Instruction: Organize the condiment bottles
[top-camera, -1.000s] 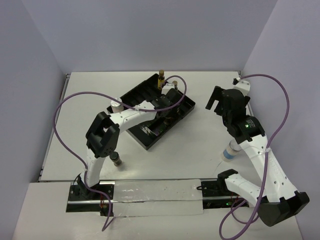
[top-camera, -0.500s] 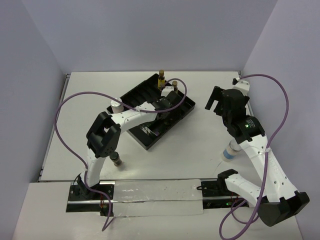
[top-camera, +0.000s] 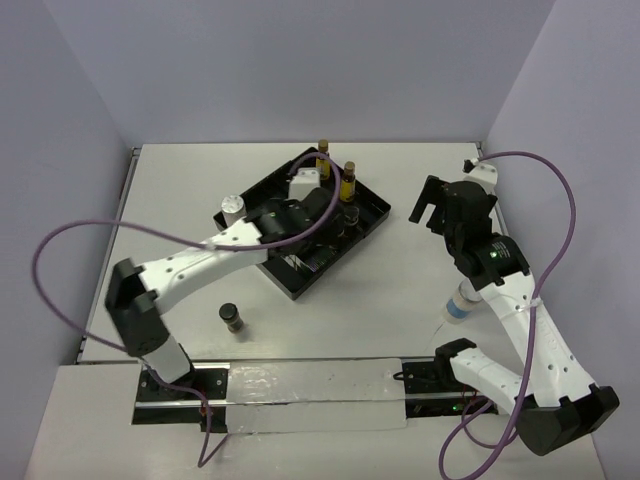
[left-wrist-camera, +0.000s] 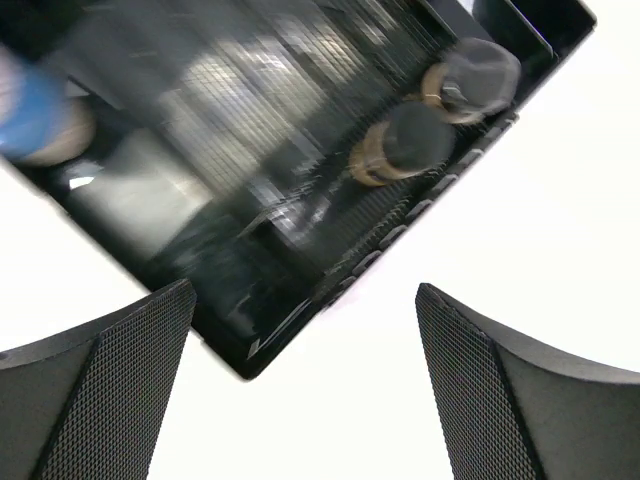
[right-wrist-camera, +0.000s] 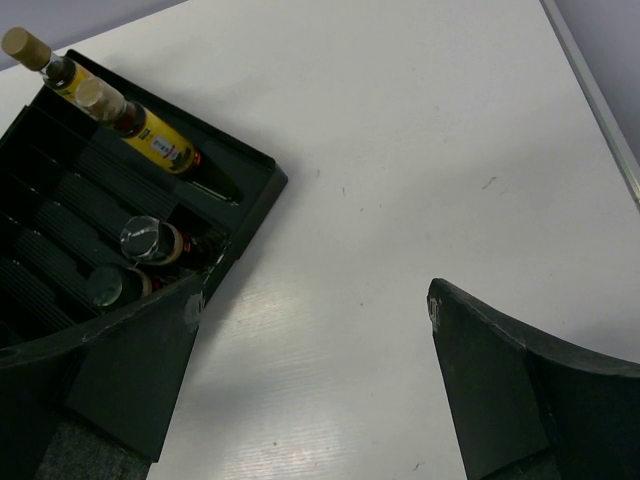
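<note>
The black tray (top-camera: 300, 262) lies mid-table. Two amber-yellow bottles (top-camera: 348, 182) stand at its far end, and two short dark bottles (left-wrist-camera: 405, 145) sit side by side near its right rim. My left gripper (top-camera: 322, 208) hovers open over the tray, and the left wrist view shows nothing between its fingers (left-wrist-camera: 110, 380). A white-lidded bottle (top-camera: 232, 207) stands in the tray's left corner. Another short dark bottle (top-camera: 232, 317) stands alone on the table in front. My right gripper (top-camera: 432, 205) hangs open above bare table to the right of the tray, empty in its wrist view (right-wrist-camera: 315, 350).
A white-lidded, blue-labelled bottle (top-camera: 460, 303) stands at the right, partly hidden behind the right arm. Purple cables loop over both arms. Walls close in the table on the left, the far side and the right.
My left gripper has gone from half open to fully open over the tray. The left arm's elbow has swung down and to the left. The right arm has not moved.
</note>
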